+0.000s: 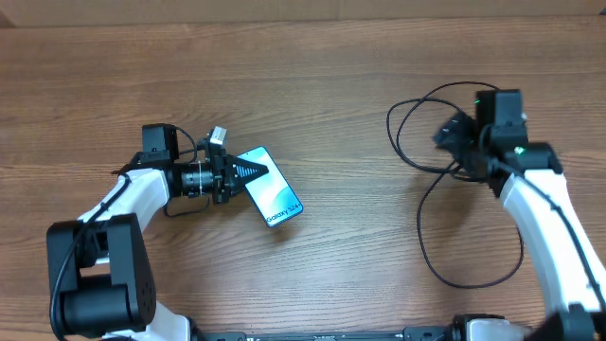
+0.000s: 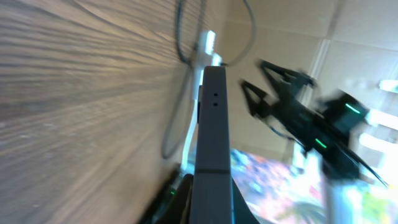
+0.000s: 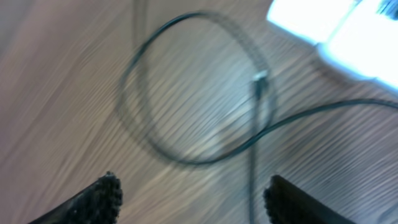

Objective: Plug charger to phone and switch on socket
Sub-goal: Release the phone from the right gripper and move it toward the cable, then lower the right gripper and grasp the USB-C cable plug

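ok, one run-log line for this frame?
left fingers: shut on phone | right fingers: open, over charger loop | charger: not plugged into phone

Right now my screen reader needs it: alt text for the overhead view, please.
The left gripper clamps one end of a phone above a wooden table. The right gripper hangs open over a looping black cable.

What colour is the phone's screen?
Light blue with dark writing on the phone, clearest from the overhead view.
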You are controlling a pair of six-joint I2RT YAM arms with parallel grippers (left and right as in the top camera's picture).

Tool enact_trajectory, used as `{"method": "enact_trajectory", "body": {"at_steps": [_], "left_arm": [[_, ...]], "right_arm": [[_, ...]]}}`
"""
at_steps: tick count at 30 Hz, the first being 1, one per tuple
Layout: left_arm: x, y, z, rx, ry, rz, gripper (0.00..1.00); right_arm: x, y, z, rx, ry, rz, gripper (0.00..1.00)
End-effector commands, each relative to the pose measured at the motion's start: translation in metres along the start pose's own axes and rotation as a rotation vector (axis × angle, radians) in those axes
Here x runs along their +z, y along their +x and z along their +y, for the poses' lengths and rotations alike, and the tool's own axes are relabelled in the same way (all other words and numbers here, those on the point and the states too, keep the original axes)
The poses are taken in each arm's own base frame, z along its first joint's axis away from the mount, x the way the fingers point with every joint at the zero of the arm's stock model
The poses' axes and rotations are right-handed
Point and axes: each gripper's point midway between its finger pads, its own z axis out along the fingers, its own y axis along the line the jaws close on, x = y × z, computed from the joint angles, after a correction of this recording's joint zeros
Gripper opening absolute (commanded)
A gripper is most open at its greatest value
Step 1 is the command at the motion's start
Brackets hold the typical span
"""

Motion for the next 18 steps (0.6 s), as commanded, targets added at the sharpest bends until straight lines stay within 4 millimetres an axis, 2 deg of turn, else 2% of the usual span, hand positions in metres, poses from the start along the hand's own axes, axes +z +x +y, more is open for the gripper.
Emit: {"method": "enact_trajectory", "body": {"at_steps": [1,4,10,13,18], "left_arm": [[-0.002,0.011,-0.028,0.021,0.164,0.081,0.04],[-0.002,0.011,-0.028,0.022,0.164,0.081,0.04],[-0.002,0.011,-0.028,0.011,0.164,0.081,0.04],[-0.002,0.011,-0.028,0.011,0.163,0.081,0.04],[-0.002,0.011,-0.028,0.011,0.160,0.080,0.04]], "right_arm": [[0.028,-0.014,-0.015,-0.040,0.065,0.008,0.63],[0.055,-0.014,-0.017,-0.036,0.081,0.022,0.56],[0.093,-0.009,-0.020,-0.038,0.106,0.045,0.51],[0.103,-0.010,-0.026,-0.041,0.140,0.035,0.50],[0.105,-0.007,-0.030,-0.043,0.158,0.042,0.50]]}}
